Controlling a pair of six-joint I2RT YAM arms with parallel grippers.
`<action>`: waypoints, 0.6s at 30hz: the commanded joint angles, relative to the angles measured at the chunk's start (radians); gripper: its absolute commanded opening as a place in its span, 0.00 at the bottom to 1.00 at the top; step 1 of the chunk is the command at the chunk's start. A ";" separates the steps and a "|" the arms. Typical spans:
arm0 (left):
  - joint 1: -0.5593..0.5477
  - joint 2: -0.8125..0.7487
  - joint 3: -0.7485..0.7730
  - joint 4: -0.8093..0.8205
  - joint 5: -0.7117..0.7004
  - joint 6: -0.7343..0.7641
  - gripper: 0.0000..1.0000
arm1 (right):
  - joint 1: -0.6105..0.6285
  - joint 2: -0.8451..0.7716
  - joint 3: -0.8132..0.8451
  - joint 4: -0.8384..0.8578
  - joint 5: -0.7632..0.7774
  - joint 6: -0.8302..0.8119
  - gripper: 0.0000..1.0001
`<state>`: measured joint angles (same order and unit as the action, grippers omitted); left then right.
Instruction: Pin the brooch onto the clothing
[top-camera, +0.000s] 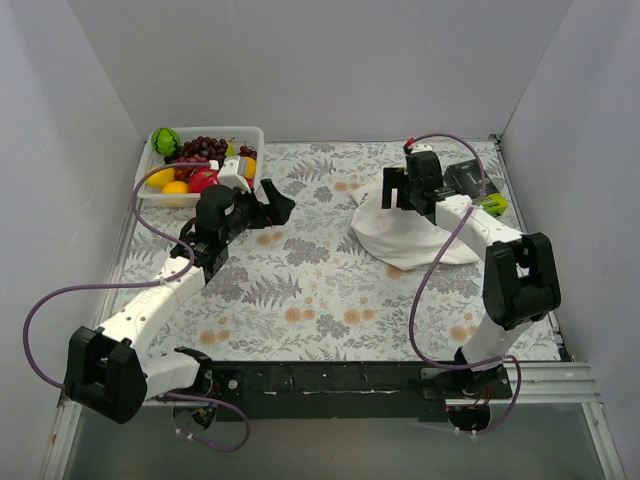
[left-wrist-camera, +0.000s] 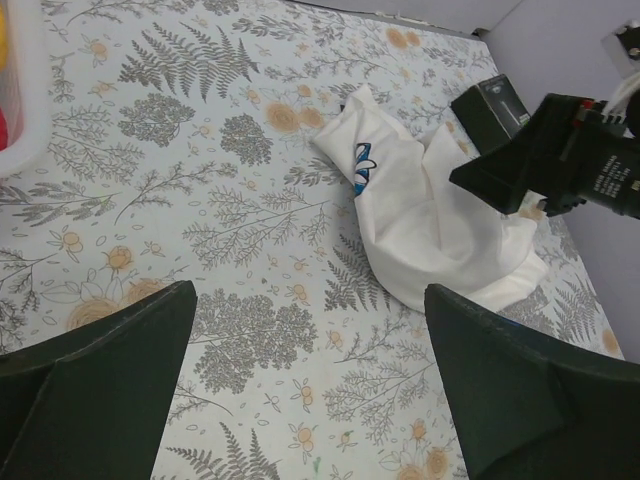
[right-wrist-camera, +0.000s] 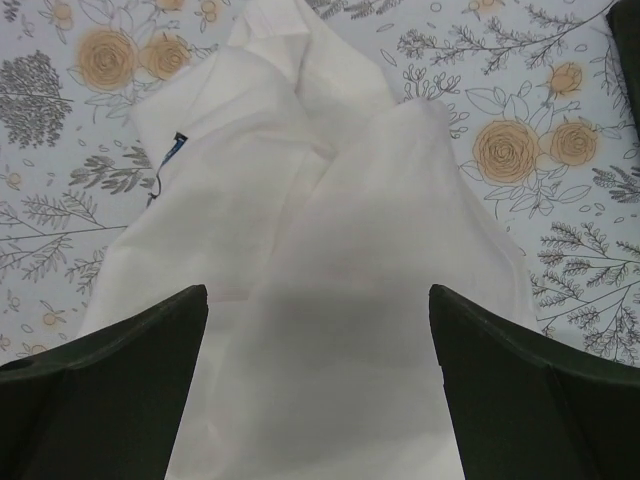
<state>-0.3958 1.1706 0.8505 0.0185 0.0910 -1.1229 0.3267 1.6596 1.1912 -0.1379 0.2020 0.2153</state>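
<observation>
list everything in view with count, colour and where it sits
tablecloth: one, pale with grey ferns and orange flowers, covering the table
T-shirt: one, white, crumpled on the right half of the cloth
logo: one, blue, on a fold of the T-shirt
basket: one, white, far left corner
grapes: more than one bunch, dark purple and red, in the basket
other fruit: several pieces, green, yellow, orange, red, in the basket
box: one, black, far right, beyond the T-shirt
small object: one, green, beside the box
brooch: none that I can make out
left tool: one, black, open, over bare cloth near the basket
right tool: one, black, open, above the T-shirt
</observation>
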 joint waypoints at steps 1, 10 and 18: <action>-0.002 0.003 0.025 -0.006 0.075 -0.008 0.98 | -0.014 0.054 0.099 -0.097 0.020 0.027 0.98; -0.002 0.129 0.091 -0.058 0.024 -0.072 0.98 | -0.023 0.157 0.123 -0.066 -0.006 0.026 0.90; 0.000 0.169 0.130 -0.087 0.026 -0.083 0.98 | -0.021 0.178 0.148 -0.042 -0.137 0.006 0.12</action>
<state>-0.3958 1.3521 0.9257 -0.0463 0.1280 -1.1946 0.3058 1.8496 1.2842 -0.2230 0.1650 0.2214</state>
